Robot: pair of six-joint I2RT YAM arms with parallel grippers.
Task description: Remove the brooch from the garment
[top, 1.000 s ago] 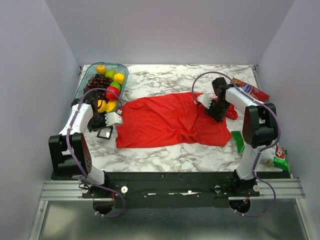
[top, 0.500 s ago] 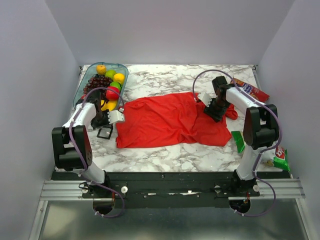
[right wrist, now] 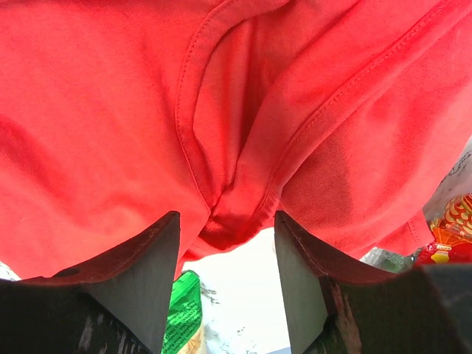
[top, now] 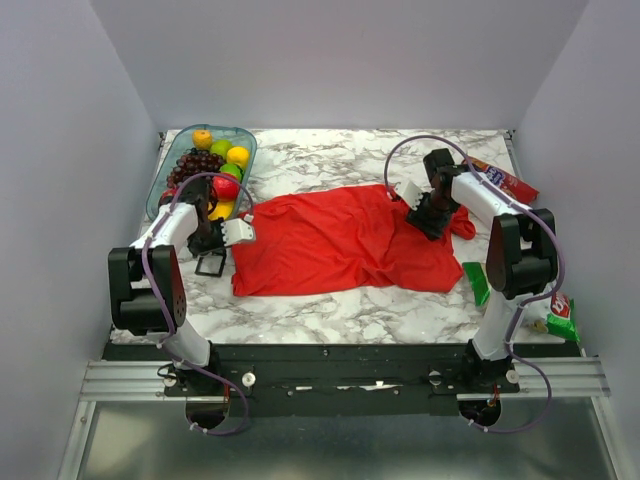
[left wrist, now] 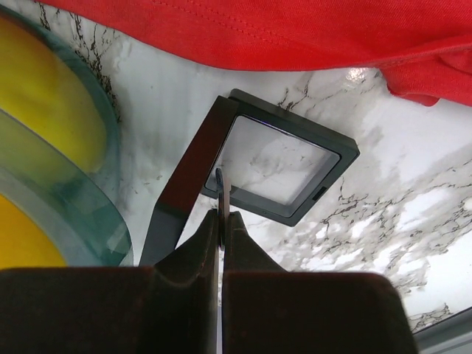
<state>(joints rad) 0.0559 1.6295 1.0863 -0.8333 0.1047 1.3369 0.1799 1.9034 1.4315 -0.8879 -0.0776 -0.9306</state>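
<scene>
The garment is a red T-shirt [top: 340,240] spread flat mid-table. My left gripper [top: 212,238] is off the shirt's left edge, above a black square frame [top: 210,265]. In the left wrist view its fingers [left wrist: 221,218] are shut on a thin whitish sliver, the brooch [left wrist: 220,193] seen edge-on, held over the frame [left wrist: 335,151]; the shirt's hem [left wrist: 295,37] runs along the top. My right gripper [top: 428,212] is at the shirt's right end. It is open [right wrist: 227,221], with a fold of the shirt [right wrist: 110,110] between the jaws.
A glass tray of fruit [top: 165,180] stands at the back left, its rim [left wrist: 103,184] close to my left fingers. A red snack bag [top: 500,180] lies at the back right. Green packets [top: 476,282] [right wrist: 181,310] lie right of the shirt.
My left arm has swung and its gripper has shifted a little right, towards the shirt, above the black frame. My right gripper has edged slightly back on the shirt.
</scene>
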